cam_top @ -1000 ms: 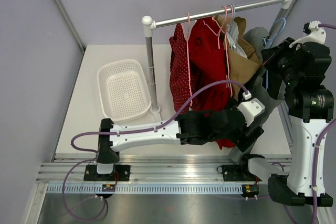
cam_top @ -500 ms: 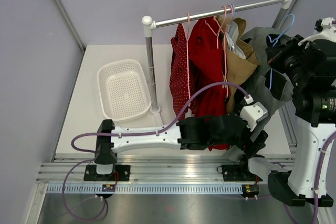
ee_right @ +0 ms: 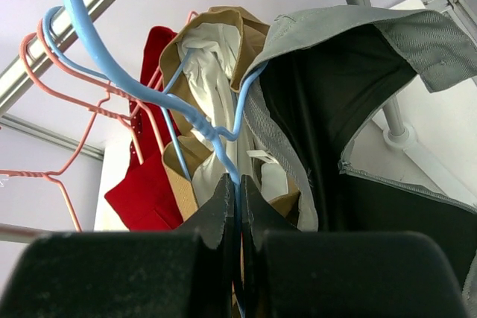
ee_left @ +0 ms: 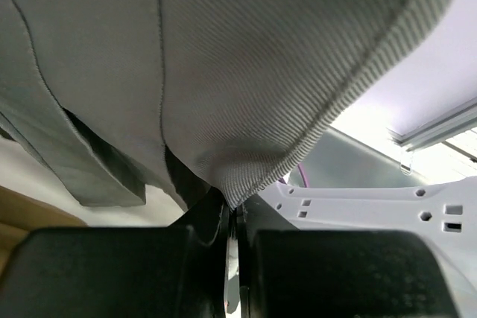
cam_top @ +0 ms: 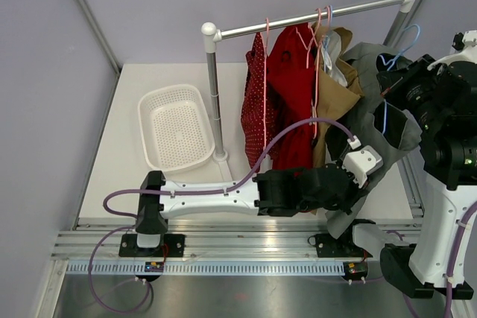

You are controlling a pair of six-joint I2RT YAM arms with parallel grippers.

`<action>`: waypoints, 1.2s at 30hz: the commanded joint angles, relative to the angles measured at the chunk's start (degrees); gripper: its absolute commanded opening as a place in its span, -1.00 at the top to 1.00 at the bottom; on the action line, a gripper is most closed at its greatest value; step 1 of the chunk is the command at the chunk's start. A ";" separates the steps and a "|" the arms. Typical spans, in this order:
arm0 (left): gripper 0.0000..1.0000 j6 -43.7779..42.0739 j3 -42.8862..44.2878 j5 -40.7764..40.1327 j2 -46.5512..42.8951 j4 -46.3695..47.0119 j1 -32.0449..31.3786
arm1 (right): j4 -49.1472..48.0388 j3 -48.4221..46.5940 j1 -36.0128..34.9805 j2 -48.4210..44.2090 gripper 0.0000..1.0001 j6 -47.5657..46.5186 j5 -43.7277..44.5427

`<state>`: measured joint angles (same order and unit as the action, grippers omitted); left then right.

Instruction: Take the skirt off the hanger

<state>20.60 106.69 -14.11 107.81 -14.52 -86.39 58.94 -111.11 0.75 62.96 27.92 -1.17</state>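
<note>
Change since one second ago: the left gripper (ee_left: 232, 212), then spread wide, is now pressed together and pinches a fold at the edge of the grey skirt (ee_left: 223, 72). The left arm has shifted right. The right gripper (ee_right: 238, 193) has carried the blue hanger (ee_right: 112, 65) farther right, away from the rail (cam_top: 313, 18), and the skirt has drawn out between the two arms.

Present position: the skirt lies over and above the left fingers, its edge nipped at their tips. The right gripper is clamped on the hanger's wire. The skirt's waistband hangs from it, just right of and beyond those fingers.
</note>
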 commanded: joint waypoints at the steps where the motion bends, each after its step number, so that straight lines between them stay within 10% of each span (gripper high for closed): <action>1: 1.00 -0.12 0.64 -2.76 -1.55 1.35 -3.50 | -3.57 -2.09 -0.31 0.14 1.00 0.65 -0.85; 15: 1.00 9.54 -15.99 -16.54 -9.46 -7.97 -24.35 | -2.69 -9.30 -0.31 4.99 1.00 -0.07 2.14; 23: 1.00 5.24 5.42 -24.12 1.06 -20.26 -8.38 | 3.63 0.87 -0.31 -4.06 1.00 1.87 -3.31; 29: 1.00 8.67 27.51 -13.40 11.10 -33.80 5.79 | 4.26 3.63 -0.40 -8.30 1.00 1.26 -3.58; 36: 1.00 16.09 -5.33 -19.02 -8.12 -30.02 -9.90 | -5.39 -6.64 -0.40 -0.22 1.00 -1.73 -0.85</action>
<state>30.37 109.36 -32.10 108.66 -42.06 -85.27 64.69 -113.67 0.43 58.37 27.38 -2.57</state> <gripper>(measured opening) 0.012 0.033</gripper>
